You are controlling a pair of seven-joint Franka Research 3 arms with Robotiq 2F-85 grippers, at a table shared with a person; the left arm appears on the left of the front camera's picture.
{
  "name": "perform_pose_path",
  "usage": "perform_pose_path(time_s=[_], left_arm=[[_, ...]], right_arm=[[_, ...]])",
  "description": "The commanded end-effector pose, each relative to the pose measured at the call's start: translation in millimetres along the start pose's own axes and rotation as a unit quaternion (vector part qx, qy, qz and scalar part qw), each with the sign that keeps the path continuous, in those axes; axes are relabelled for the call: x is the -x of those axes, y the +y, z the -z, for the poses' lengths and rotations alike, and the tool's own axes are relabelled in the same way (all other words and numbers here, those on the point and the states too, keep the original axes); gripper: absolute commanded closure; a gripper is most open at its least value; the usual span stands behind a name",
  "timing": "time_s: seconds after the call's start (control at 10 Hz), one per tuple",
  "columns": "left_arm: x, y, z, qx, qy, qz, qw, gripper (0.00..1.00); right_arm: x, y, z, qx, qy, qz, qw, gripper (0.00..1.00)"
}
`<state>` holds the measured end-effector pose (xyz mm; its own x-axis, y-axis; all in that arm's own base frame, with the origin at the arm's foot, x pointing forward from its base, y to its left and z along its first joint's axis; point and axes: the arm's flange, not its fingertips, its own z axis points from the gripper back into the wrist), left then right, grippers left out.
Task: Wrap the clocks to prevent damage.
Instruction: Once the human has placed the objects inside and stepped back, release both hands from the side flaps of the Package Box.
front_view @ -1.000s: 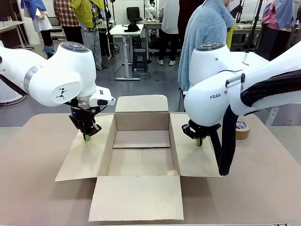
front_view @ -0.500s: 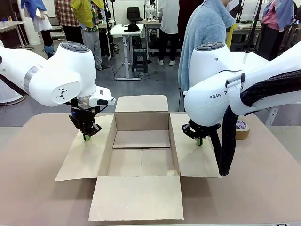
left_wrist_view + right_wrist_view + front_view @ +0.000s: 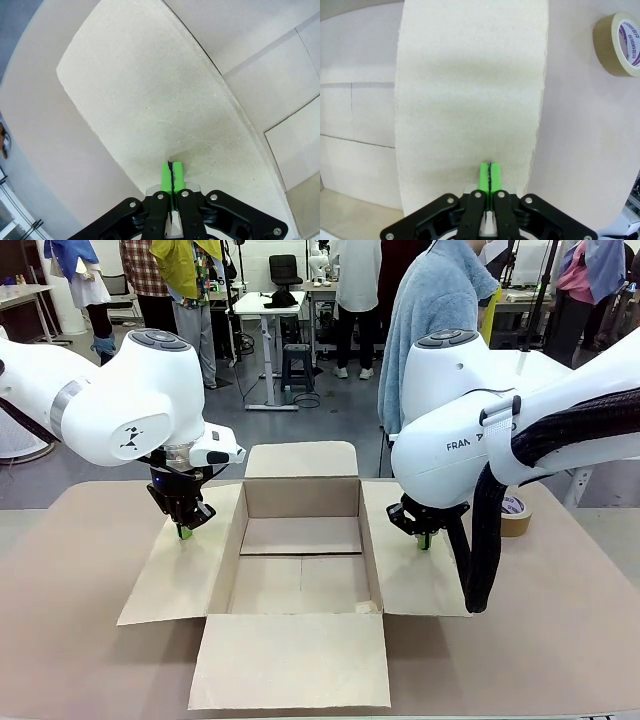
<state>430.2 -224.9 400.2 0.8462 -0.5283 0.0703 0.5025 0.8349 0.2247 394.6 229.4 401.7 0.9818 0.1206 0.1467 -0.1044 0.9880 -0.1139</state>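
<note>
The left gripper (image 3: 184,531) has its green pads (image 3: 166,175) pressed together on nothing, tips at the left flap (image 3: 180,575) of the open cardboard box (image 3: 300,498), centre of the frame. The right gripper (image 3: 424,540) is closed and empty likewise at the right flap (image 3: 415,575); a tape roll (image 3: 515,516) lies further right.

Surface (image 3: 70,640): light brown, rounded far corners. Open cardboard box (image 3: 300,498) sits mid-surface, four flaps spread outward. The near flap possibly overhangs the front edge. Brown tape roll (image 3: 517,518) lies flat to the right, apart from the box's right flap.
</note>
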Motion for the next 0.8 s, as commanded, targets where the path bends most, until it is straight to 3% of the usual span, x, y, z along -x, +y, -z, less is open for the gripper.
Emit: perform_pose_path(time_s=[0.0,0.7], left_arm=[[0.7,0.1,0.1,-0.001,0.002,0.001,1.000,1.00],[0.7,0.1,0.1,-0.001,0.002,0.001,1.000,1.00]], right_arm=[[2.1,0.9,2.5,0.001,0.002,0.001,1.000,0.99],[2.1,0.9,2.5,0.001,0.002,0.001,1.000,0.99]])
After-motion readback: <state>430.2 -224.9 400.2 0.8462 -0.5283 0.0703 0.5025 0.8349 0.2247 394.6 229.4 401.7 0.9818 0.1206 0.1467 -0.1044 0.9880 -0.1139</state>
